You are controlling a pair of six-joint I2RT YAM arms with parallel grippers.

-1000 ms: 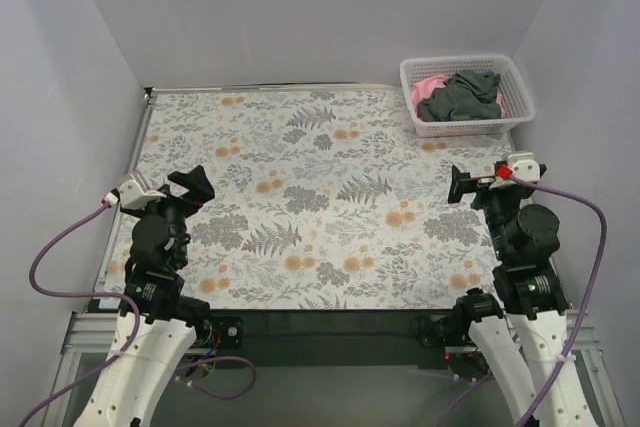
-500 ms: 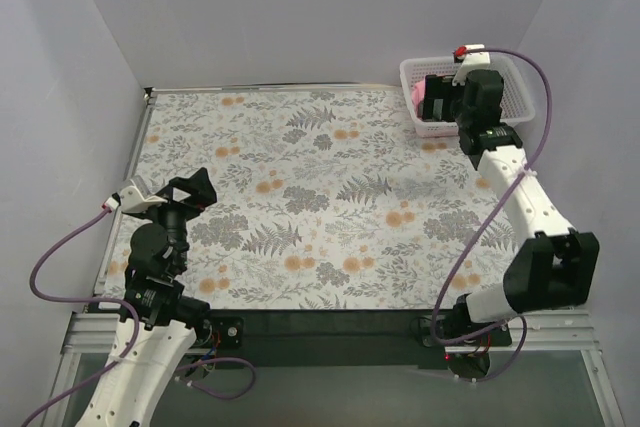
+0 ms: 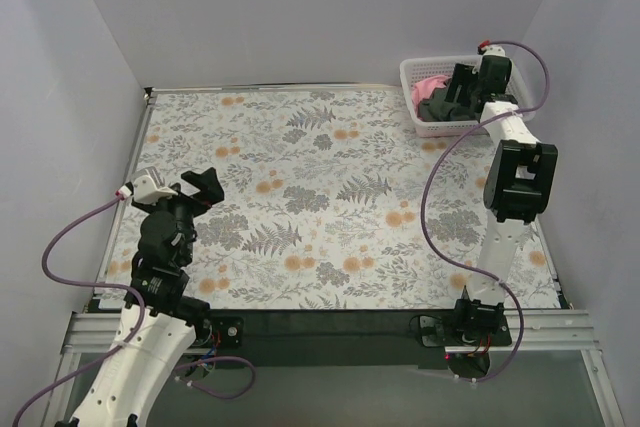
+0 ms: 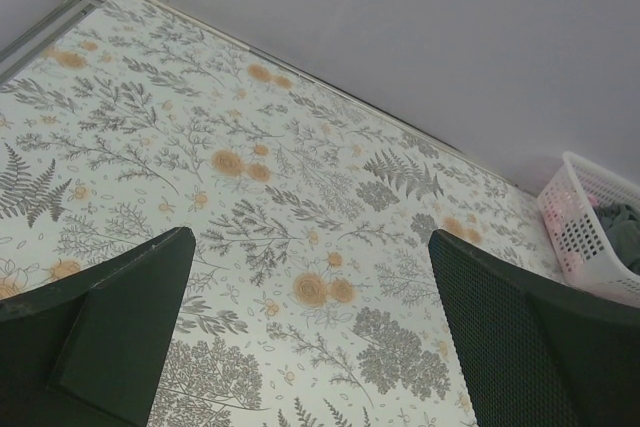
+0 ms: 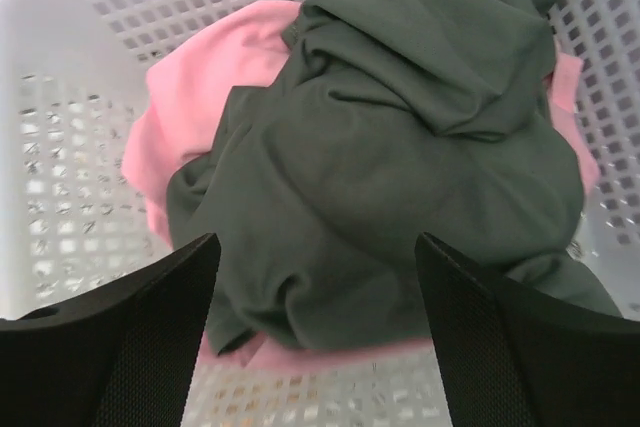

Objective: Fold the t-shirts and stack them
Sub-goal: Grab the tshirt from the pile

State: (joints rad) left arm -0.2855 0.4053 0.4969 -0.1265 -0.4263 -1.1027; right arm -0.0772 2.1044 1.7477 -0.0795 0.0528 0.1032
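The dark charcoal t-shirt (image 5: 400,147) lies crumpled on top of the pink t-shirt (image 5: 200,97) inside the white mesh basket (image 5: 60,197). In the top view the basket (image 3: 412,69) stands at the table's back right, with a bit of pink t-shirt (image 3: 430,82) showing. My right gripper (image 3: 447,105) is open, stretched out over the basket, its fingers above the dark shirt and holding nothing; it also shows in the right wrist view (image 5: 318,267). My left gripper (image 3: 202,187) is open and empty, above the table's near left; it also shows in the left wrist view (image 4: 310,277).
The table carries a floral cloth (image 3: 320,197). Grey walls close it in at the back and both sides. A metal rail (image 3: 135,162) runs along the left edge. The basket shows at the far right of the left wrist view (image 4: 590,217).
My right arm has swung from the near right out to the basket at the back right. The left gripper has shifted slightly right.
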